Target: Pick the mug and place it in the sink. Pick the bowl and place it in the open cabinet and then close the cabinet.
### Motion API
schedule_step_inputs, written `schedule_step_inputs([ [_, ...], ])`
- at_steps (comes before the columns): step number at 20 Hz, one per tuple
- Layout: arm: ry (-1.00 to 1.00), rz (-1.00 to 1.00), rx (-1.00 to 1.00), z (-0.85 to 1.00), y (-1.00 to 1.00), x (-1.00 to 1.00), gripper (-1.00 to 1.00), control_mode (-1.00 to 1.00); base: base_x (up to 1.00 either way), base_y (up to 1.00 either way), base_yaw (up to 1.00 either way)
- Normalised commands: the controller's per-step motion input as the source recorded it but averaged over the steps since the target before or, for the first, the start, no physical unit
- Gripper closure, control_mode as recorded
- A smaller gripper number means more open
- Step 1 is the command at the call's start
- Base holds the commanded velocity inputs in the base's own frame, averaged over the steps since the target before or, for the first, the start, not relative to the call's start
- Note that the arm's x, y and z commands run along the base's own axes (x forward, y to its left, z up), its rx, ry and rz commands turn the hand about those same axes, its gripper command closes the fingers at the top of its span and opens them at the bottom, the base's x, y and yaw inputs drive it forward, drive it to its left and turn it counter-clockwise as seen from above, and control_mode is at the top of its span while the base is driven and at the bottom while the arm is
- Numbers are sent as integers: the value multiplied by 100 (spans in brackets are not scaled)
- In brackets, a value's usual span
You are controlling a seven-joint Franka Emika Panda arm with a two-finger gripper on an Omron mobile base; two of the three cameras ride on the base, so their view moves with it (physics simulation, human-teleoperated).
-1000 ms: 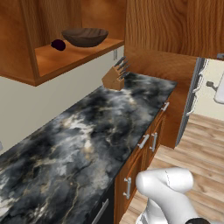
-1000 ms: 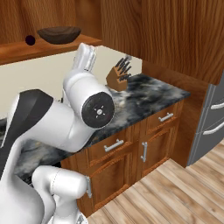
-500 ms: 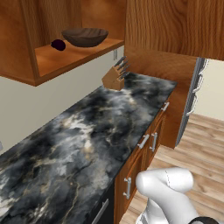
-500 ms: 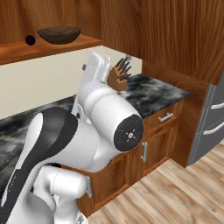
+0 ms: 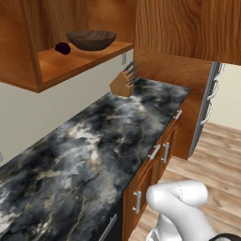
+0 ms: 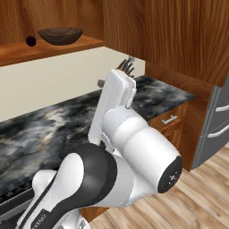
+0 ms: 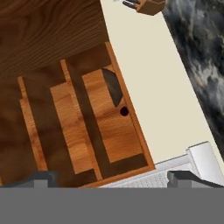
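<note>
The left base view looked forward and down along the marble counter (image 5: 108,141) from behind the arm, whose white body filled its 5 o'clock corner; the open cabinet (image 5: 70,61) sat at 11 o'clock with the bowl (image 5: 92,40) on its shelf, and the knife block (image 5: 123,84) stood near 12. The right base view faced the same counter (image 6: 40,129) from the other side, much nearer the arm, which blocked its middle; it shared the bowl (image 6: 60,35) at 11 o'clock and the knife block (image 6: 126,67). The hand view was rolled, looking up at the cabinet (image 7: 100,122) from below, with the bowl (image 7: 113,85) edge-on and the knife block (image 7: 146,5) at 1 o'clock.
</note>
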Motion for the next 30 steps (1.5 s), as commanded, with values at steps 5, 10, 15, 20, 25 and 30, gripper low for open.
schedule_step_inputs([
  [5,-12,8,0,-18,-38,-1,-100,-100,0,0,0],
  [10,-12,7,0,-20,-41,5,-100,-100,0,0,0],
  [15,-8,7,0,-1,-50,0,-100,-100,0,0,0],
  [20,-2,4,0,-2,-48,22,-100,-100,0,0,0],
  [25,-1,4,0,-7,-35,50,-100,-100,0,0,0],
  [30,-7,6,0,-11,-33,29,-100,-100,0,0,0],
])
